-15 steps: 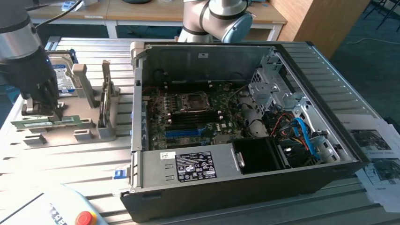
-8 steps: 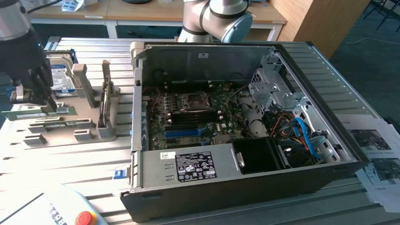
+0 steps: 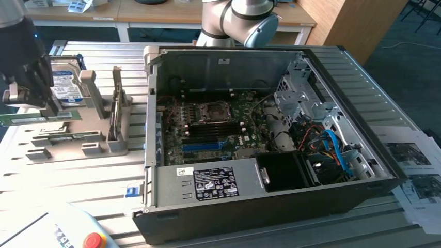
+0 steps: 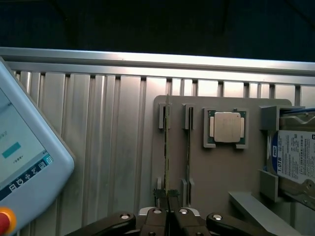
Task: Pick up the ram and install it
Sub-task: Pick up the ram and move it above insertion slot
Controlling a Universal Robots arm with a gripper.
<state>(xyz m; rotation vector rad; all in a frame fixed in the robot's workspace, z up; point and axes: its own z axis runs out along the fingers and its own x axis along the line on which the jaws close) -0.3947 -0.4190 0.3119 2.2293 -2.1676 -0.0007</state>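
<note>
my arm (image 3: 242,19) comes from the far side to the exterior view's left, gripper (image 3: 48,109) pointing down. fingers (image 4: 160,201) pinched tight on the ram (image 4: 167,147).

The arm (image 3: 238,18) is built of smooth silver-grey metal tubes meeting at a rounded joint, which is closed by a pale blue plastic cap (image 3: 265,28). Its far end in the exterior view is a bulky black housing (image 3: 24,51), apparently matte, though it is too dark there to be sure. The gripper (image 4: 167,196) is black, with flat jointed linkage bars, each pinned by a round, shiny silver screw head, and two slim dark fingers (image 4: 158,195).
</note>
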